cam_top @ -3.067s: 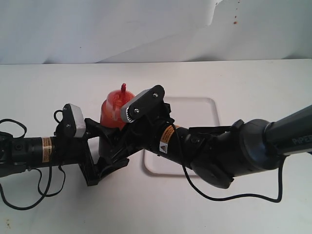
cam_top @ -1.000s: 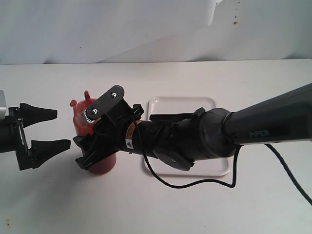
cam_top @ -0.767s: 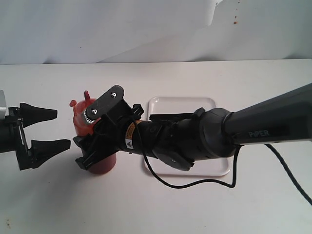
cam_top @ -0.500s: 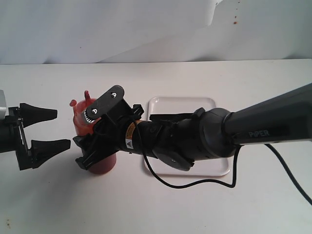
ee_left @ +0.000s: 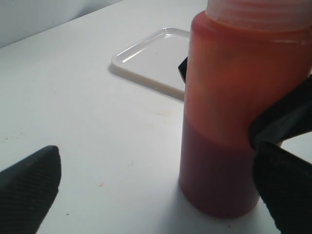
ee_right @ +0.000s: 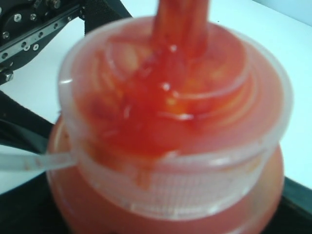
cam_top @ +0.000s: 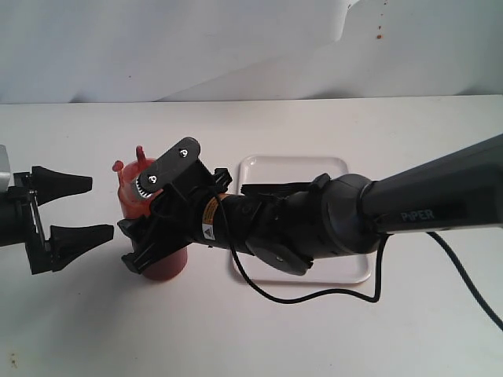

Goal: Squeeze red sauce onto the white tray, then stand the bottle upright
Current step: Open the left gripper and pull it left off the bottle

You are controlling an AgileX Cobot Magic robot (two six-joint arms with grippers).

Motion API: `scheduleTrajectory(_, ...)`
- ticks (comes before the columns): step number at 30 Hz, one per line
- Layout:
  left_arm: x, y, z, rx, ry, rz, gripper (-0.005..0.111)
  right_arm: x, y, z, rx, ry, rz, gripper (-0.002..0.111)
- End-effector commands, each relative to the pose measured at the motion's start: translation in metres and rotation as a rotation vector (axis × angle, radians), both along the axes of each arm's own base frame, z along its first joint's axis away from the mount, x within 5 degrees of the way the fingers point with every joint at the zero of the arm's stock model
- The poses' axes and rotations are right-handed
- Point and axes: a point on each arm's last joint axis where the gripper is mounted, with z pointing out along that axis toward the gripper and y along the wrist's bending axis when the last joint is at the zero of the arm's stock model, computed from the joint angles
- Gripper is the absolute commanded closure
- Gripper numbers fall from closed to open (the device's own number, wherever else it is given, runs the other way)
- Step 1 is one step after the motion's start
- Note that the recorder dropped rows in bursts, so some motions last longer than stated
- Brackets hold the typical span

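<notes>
The bottle (cam_top: 163, 265) stands upright on the table, left of the white tray (cam_top: 295, 166). Its nozzle (cam_top: 141, 153) points up, with the small cap beside it. My right gripper (cam_top: 153, 236) reaches across the tray and is partly open around the bottle's middle; its black fingers (ee_left: 282, 122) are on both sides. My left gripper (cam_top: 90, 206) stands open to the bottle's left, apart from it. In the left wrist view, red sauce (ee_left: 219, 180) fills the bottle's (ee_left: 234, 112) lower part. Sauce also smears the domed top (ee_right: 165, 102). No sauce shows on the visible part of the tray (ee_left: 151, 58).
The right arm (cam_top: 338, 220) lies over most of the tray. A pale backdrop (cam_top: 157, 47) rises behind the table, with small red specks (cam_top: 379, 34) at upper right. A black cable (cam_top: 314, 294) loops onto the table in front of the tray.
Since three seconds ago the bottle has moved left, away from the tray's edge, and my left gripper has let go and drawn back left. Nothing has moved in the last second.
</notes>
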Motion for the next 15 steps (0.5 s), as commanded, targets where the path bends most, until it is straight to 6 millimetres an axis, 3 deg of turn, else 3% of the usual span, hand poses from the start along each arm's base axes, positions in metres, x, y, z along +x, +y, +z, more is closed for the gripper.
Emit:
scheduleTrajectory(1,-0.0006,-0.0009,0.0034,-0.015,-0.005,-0.005,0.002,0.0008,0.0018,0.0072,0.032,-0.012,-0.003,0.108)
scheduleTrajectory(13,-0.0006,-0.0009,0.0034,-0.015,-0.005,-0.005,0.002,0.0008,0.0018,0.0062,0.029,-0.010,-0.003,0.108)
scheduleTrajectory(15,-0.0006,-0.0009,0.0034,-0.015,-0.005,-0.005,0.002,0.0008,0.0018,0.0062,0.029,-0.010,-0.003,0.103)
